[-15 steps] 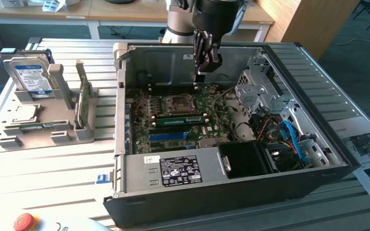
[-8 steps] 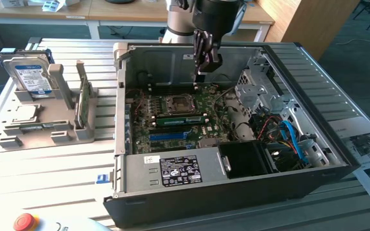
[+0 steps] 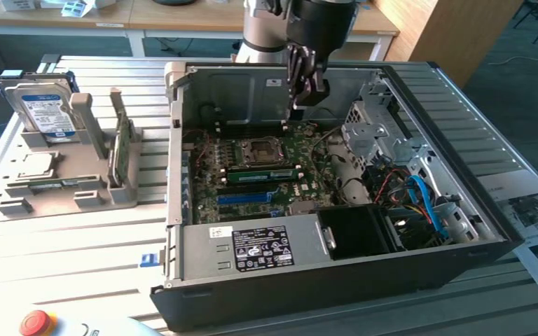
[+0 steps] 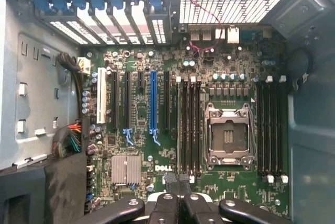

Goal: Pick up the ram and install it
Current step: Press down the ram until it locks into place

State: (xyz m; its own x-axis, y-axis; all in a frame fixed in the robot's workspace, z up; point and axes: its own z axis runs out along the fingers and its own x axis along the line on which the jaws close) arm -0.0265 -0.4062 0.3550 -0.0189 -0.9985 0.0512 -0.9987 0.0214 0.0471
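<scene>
The ram [image 3: 264,173], a long narrow green stick with black chips, stands on edge in a motherboard slot beside the empty CPU socket [image 3: 260,149] inside the open computer case [image 3: 344,280]. My gripper [image 3: 308,96] hangs well above it, over the case's far wall, with its fingers pressed together and nothing between them. In the wrist view the gripper [image 4: 178,179] is shut over the near end of the black memory slots [image 4: 189,124], next to the CPU socket [image 4: 229,136]; from straight above I cannot pick the stick out among the slots.
A grey rack [image 3: 64,192] at the exterior view's left holds a silver hard drive [image 3: 47,112], an upright wider green card [image 3: 120,150] and a silver chip [image 3: 36,165]. A red stop button [image 3: 36,322] sits at the front. Cables and drive cages [image 3: 409,189] crowd the case's right side.
</scene>
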